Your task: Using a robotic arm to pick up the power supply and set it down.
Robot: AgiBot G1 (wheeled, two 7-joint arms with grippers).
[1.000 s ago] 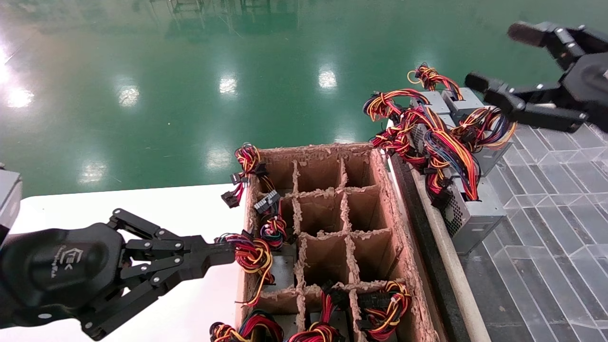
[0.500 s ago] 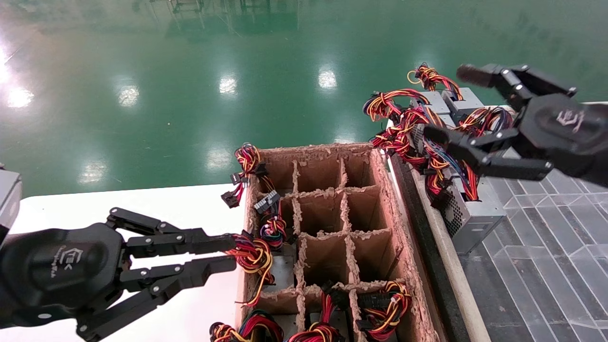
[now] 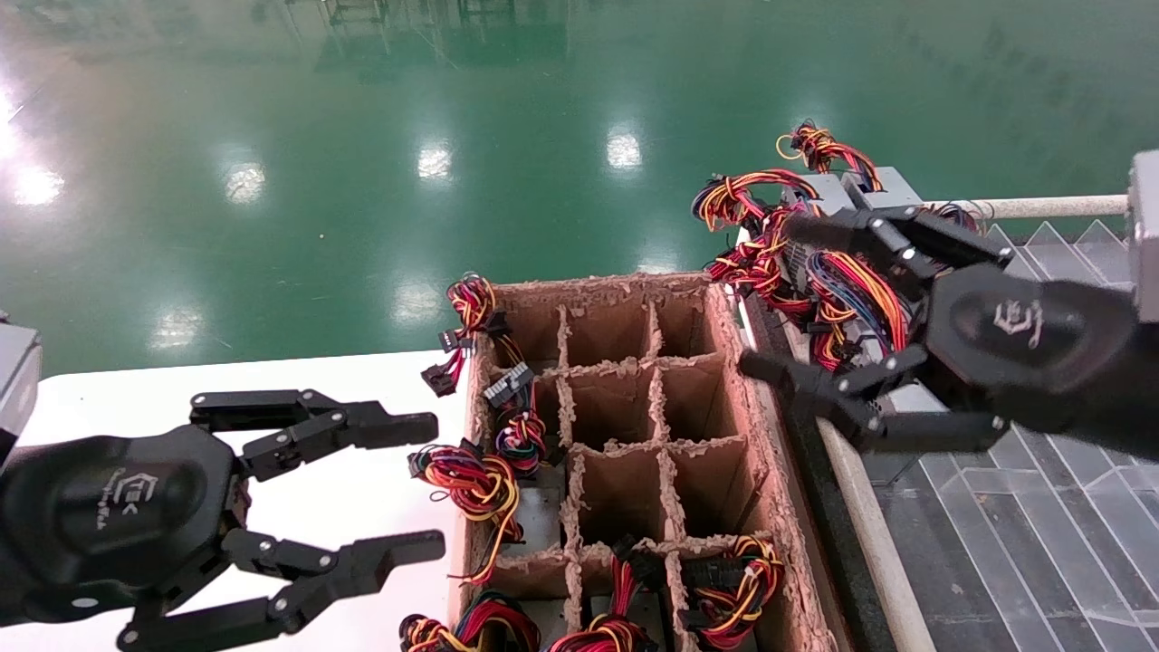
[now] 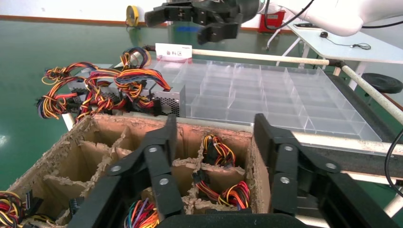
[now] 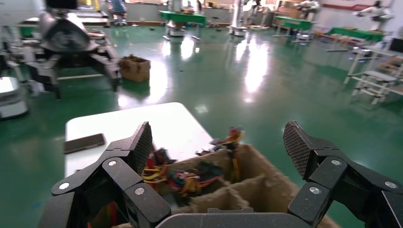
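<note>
The power supply [image 3: 847, 276] [image 4: 169, 100] lies on the clear tray at the right. It is a grey box with a perforated side and a bundle with blue-purple wires. In the head view my right gripper [image 3: 771, 294] [image 5: 218, 137] hides most of it. That gripper hangs open and empty, fingers pointing left over the tray's edge and the carton's right wall. My left gripper [image 3: 430, 482] [image 4: 215, 126] is partly open at the carton's left side, holding nothing. A red, yellow and purple wire bundle [image 3: 471, 480] of another grey unit in the carton lies just off its fingertips.
The brown divided carton [image 3: 598, 282] has bare middle and right cells, with wired units in its left column and near row. More grey units with wire bundles [image 3: 819, 145] crowd the tray's far end. The clear compartment tray [image 3: 1041, 543] has a pale rail [image 3: 860, 507] along it. A phone [image 5: 84, 142] lies on the white table [image 3: 272, 380].
My left gripper has opened from shut beside the carton's wire bundle, which shifted slightly. My right gripper, open throughout, has come down and left from the upper right to the tray's edge.
</note>
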